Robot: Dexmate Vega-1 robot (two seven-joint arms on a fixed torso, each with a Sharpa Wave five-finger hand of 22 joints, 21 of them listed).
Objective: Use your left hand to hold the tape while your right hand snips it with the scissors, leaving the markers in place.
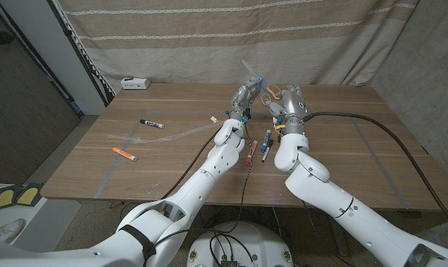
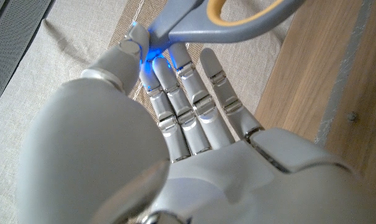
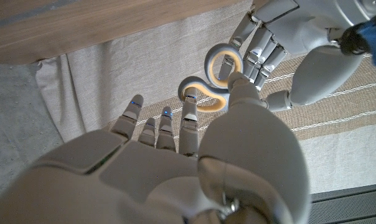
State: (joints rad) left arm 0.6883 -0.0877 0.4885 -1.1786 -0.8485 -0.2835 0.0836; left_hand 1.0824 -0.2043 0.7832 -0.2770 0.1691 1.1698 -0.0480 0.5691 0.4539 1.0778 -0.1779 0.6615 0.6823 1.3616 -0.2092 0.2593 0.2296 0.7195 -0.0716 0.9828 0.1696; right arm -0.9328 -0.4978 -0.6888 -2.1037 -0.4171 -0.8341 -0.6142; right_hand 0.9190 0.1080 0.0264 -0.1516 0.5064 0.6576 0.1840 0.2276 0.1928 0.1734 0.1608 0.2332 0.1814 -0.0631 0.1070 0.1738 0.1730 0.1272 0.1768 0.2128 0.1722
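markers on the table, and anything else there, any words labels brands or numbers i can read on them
No text can be read in any view.
Black marker: a white band, too small to read.
Orange marker: no print can be made out.
Markers near the wrists: labels too small and blurred to read.
White box at the table's far edge: no marking can be made out.
Scissors: plain grey and orange handle, nothing printed where it shows.

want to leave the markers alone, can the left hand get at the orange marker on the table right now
Probably not yet: the left hand is raised beside the right hand at the scissors, while the orange marker lies far off toward the table's left edge, with open table around it.
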